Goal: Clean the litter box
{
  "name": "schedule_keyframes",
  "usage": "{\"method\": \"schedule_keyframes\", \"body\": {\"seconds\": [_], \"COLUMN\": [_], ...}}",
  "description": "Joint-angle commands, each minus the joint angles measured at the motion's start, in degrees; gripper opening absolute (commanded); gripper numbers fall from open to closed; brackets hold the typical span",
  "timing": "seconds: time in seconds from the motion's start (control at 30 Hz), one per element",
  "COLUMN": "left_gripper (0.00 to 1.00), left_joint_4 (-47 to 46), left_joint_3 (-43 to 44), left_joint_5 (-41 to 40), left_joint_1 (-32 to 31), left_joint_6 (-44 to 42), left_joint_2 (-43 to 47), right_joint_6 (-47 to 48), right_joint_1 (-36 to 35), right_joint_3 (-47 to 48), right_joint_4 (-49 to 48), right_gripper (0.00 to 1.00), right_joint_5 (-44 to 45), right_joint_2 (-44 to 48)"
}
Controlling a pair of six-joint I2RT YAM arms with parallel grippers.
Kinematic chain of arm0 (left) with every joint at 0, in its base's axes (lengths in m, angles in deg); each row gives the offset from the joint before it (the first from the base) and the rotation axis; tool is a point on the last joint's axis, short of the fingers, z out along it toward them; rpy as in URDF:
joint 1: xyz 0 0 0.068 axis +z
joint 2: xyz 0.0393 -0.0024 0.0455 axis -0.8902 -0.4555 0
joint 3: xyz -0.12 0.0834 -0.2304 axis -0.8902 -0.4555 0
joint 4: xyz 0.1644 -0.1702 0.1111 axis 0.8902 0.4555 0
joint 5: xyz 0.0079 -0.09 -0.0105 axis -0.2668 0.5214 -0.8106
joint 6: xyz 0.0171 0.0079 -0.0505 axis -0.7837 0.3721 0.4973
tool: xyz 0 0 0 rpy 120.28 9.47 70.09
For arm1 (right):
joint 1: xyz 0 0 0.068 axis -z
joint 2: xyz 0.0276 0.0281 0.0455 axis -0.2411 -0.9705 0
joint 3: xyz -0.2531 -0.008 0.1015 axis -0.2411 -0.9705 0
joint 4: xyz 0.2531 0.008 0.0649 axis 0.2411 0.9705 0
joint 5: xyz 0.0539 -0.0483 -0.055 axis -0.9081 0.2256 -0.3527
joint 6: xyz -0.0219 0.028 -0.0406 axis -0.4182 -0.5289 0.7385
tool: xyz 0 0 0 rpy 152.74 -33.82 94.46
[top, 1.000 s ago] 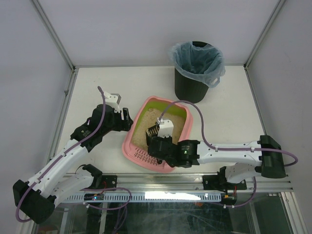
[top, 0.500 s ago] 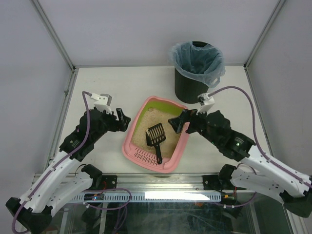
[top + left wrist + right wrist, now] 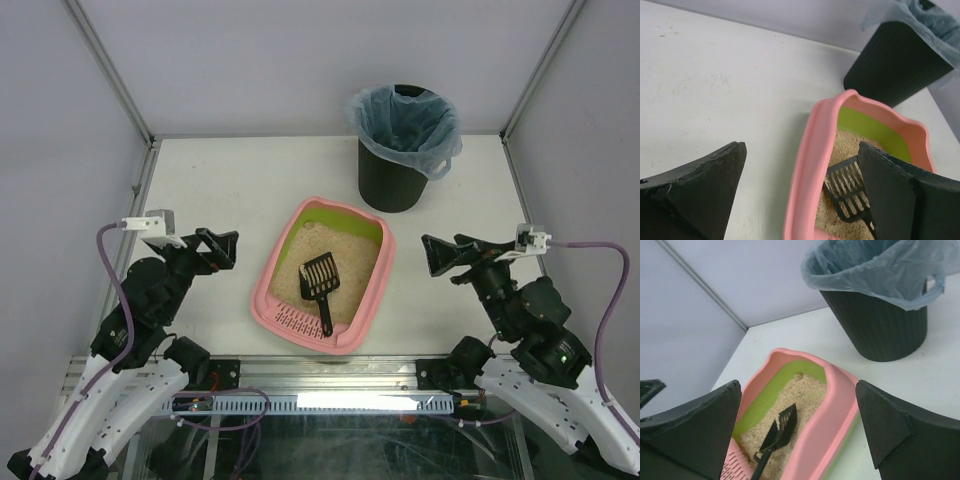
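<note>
The pink litter box with its lime-green inner wall sits mid-table, beige litter inside and the slotted grille at its near end. A small black slotted scoop lies loose on the litter, handle toward the grille. My left gripper hangs open to the left of the box, apart from it. Right of the box, my right gripper is open and holds nothing. The left wrist view shows the box's rim and the scoop between the wide jaws of the left gripper. The right wrist view shows the box and scoop beyond the right gripper.
A black cylindrical bin lined with a pale blue bag stands at the back right, close behind the box; it also shows as the bin and the bin. Metal frame posts and grey walls enclose the white table.
The right gripper let go of the scoop, which now lies in the litter, and drew back to the right. The left arm pulled back left and its jaws opened wider.
</note>
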Motion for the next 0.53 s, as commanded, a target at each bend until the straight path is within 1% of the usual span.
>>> {"method": "schedule_keyframes", "body": {"seconds": [0.0,0.1,0.27,0.5], "left_gripper": [0.99,0.99,0.99,0.99], "left_joint_4": [3.1,7.0,5.8,7.0], "left_joint_3": [1.5,1.9,0.1,0.5], "left_joint_5": [-8.7,-12.5,-16.5,-15.4], "left_joint_1": [0.3,0.3,0.3,0.4], "left_joint_6": [6.0,7.8,7.8,8.3], "left_joint_2": [2.7,4.9,7.7,7.5], "right_joint_6": [1.5,2.3,4.3,5.2], "right_joint_1": [0.0,0.1,0.0,0.1], "right_joint_3": [0.9,1.0,0.0,-1.8], "right_joint_4": [6.6,8.3,9.5,9.1], "right_gripper": [1.00,1.00,1.00,1.00], "right_joint_5": [4.7,5.5,7.0,4.7], "right_joint_2": [0.7,0.1,-1.2,-1.5]}}
